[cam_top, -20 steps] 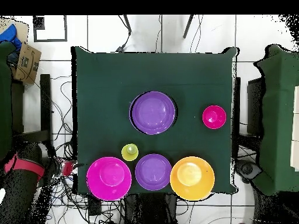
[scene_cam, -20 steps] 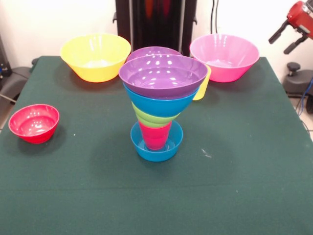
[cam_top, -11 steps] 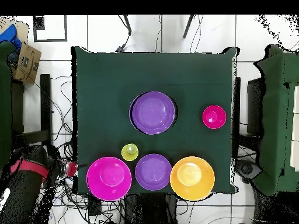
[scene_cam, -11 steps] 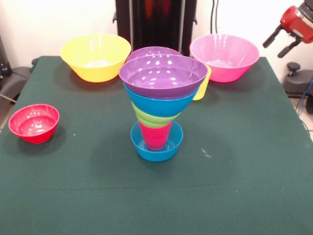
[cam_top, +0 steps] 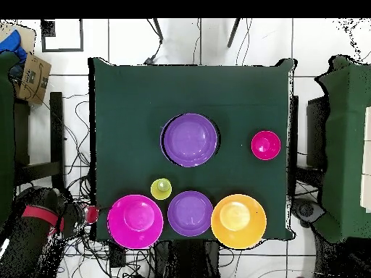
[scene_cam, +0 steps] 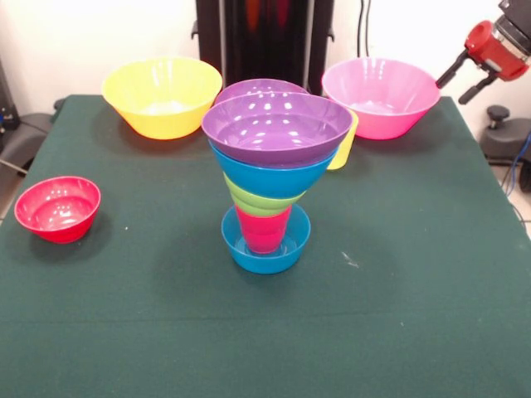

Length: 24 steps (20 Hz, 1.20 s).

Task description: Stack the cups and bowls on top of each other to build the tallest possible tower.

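Gripper [scene_cam: 466, 76] hangs off the table's [scene_cam: 415, 249] corner beside the pink bowl [scene_cam: 380, 97]; fingers spread, empty.

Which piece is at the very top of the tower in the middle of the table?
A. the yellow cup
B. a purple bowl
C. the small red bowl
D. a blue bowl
B: in the front view a purple bowl sits highest on the tower, resting in a blue bowl, and the overhead view shows only purple at that place.
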Each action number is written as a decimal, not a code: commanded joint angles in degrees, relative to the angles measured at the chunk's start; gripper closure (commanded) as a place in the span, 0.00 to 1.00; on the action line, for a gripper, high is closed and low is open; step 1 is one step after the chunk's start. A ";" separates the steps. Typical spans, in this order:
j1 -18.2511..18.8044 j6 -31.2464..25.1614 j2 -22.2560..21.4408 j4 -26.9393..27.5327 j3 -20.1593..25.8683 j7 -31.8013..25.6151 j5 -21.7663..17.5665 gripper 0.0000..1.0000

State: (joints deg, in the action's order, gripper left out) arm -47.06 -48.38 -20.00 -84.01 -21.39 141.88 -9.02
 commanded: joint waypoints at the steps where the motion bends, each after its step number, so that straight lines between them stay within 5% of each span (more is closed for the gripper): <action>1: -1.07 7.91 4.31 -4.37 3.20 5.78 -3.94 0.00; 24: -6.75 11.90 9.95 -5.50 -0.15 8.78 -1.13 0.00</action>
State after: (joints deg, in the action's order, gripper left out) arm -53.87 -42.92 -12.79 -86.80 -25.08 141.88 -9.45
